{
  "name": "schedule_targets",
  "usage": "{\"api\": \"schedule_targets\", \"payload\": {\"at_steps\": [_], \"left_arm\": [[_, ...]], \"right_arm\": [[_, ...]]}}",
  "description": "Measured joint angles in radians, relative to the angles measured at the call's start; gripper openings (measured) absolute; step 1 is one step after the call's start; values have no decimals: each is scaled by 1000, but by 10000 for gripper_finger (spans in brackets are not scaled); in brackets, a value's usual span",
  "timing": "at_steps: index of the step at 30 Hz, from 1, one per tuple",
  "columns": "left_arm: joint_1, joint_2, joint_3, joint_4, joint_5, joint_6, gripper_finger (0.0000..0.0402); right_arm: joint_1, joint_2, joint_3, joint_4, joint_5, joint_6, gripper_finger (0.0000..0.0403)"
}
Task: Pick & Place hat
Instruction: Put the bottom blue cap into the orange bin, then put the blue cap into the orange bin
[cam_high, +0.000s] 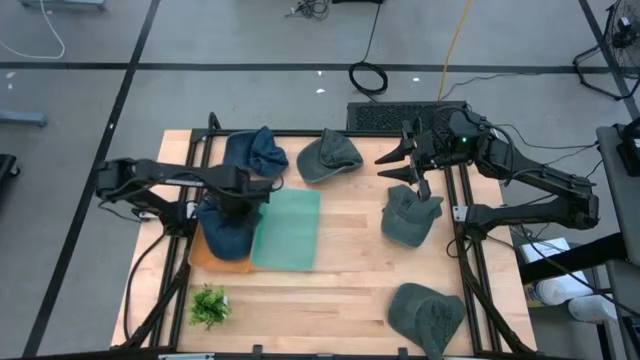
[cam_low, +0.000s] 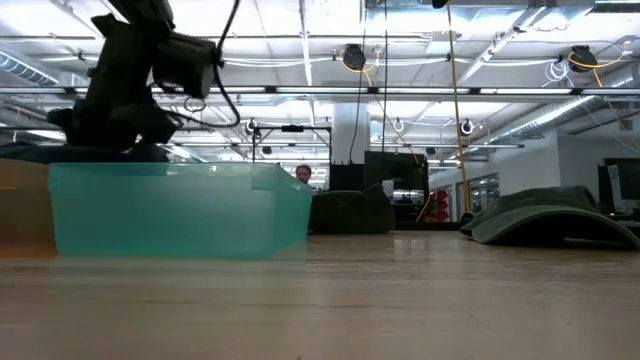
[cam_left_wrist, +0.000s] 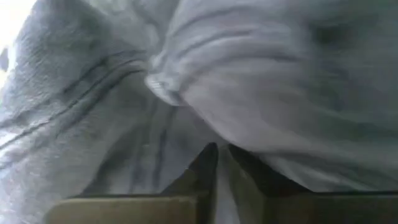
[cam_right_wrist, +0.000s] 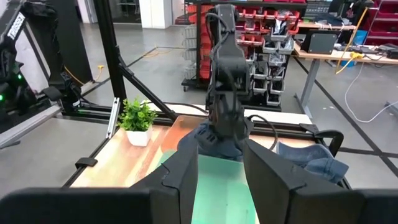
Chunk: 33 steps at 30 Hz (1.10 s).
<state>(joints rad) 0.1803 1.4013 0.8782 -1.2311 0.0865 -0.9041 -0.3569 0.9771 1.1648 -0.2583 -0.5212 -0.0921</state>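
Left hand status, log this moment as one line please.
left hand: shut on blue hat | over orange bin | right hand: open, waiting

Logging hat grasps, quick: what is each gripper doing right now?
Left gripper: shut on the blue hat.
Right gripper: open, empty.

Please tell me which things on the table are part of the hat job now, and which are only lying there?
Part of the job:
- left pincer, shut on the blue hat
- orange bin under that hat, the likely drop place

Only lying there:
- second blue hat
- three green hats
- green bin
- small plant
- right pincer, open, waiting
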Motion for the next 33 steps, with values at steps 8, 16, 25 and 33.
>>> {"api": "schedule_targets", "payload": {"at_steps": [8, 16, 25, 33], "left_arm": [[2, -154, 42, 3, -9, 6, 149], [3, -245, 92, 12, 10, 12, 241], [3, -286, 232, 10, 19, 70, 289], [3, -283, 417, 10, -66, 212, 285]], "right_arm": [[0, 0, 0, 7, 0, -2, 118], [0, 0, 0, 7, 0, -2, 118], [0, 0, 0, 7, 0, -2, 118], [0, 0, 0, 6, 0, -2, 118]]}}
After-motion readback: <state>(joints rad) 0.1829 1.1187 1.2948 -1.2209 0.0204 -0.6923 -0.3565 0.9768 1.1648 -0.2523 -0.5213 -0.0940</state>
